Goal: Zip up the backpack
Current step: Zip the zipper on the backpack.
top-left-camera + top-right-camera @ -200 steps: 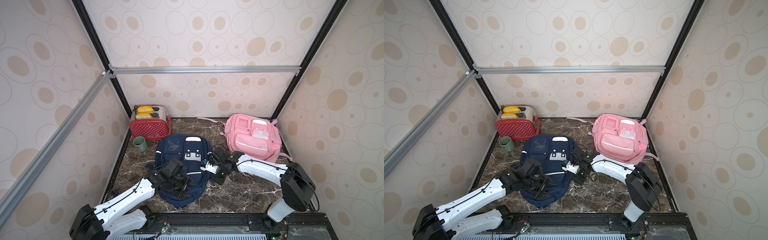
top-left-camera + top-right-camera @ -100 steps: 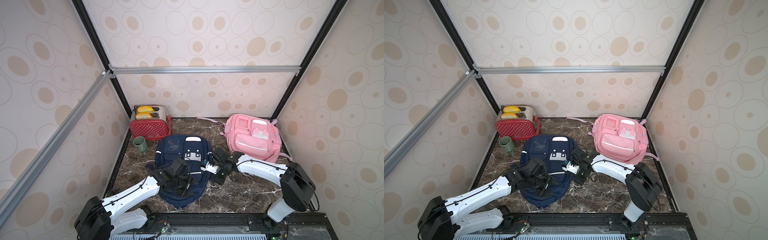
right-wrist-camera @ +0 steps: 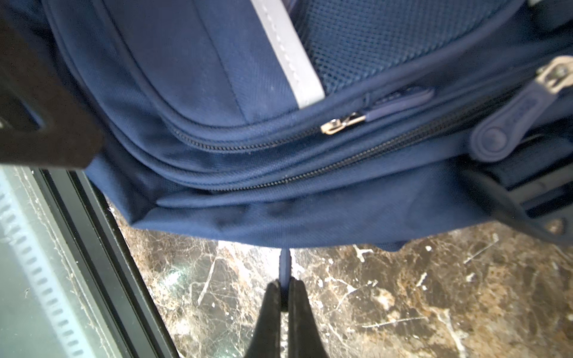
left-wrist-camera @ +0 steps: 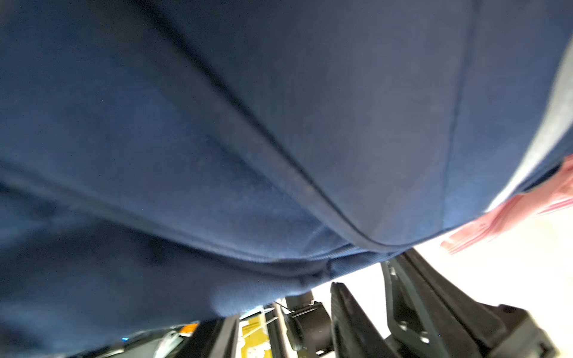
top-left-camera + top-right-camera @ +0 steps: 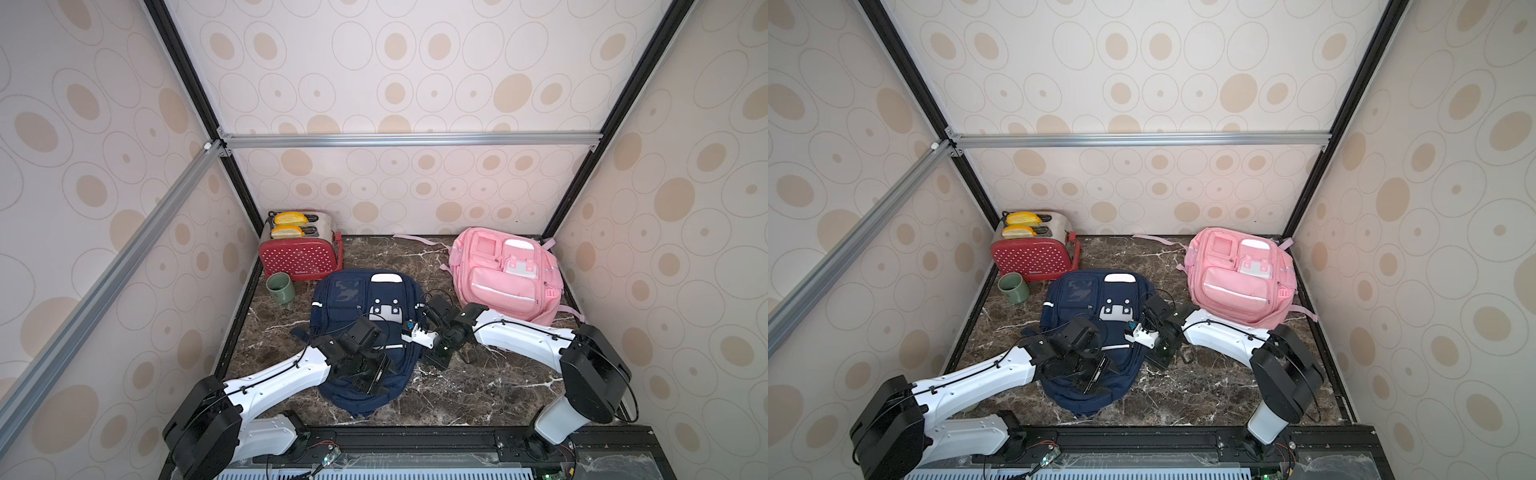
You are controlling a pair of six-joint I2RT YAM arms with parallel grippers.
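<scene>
Pinching a thin navy tab (image 3: 285, 263) at the edge of the navy-blue fabric backpack (image 5: 353, 299), the right gripper (image 3: 284, 283) is seen closed. The left gripper (image 4: 359, 274) is shown with jaws apart against the backpack's lower front. The backpack is laid flat on the dark marbled tabletop (image 5: 457, 386), between a green ceramic mug (image 5: 280, 286) and a pink fabric backpack (image 5: 505, 274).

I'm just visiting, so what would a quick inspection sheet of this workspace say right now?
Surface: dark marble tabletop.
Job's things: navy backpack lies flat.
Clutter: pink backpack, red toaster, green cup.
End effectors: right end effector shut on a thin navy tab; left end effector at the navy fabric, jaws apart.
Cables: black cable along the right arm.
Surroundings: dotted walls, aluminium rail.
</scene>
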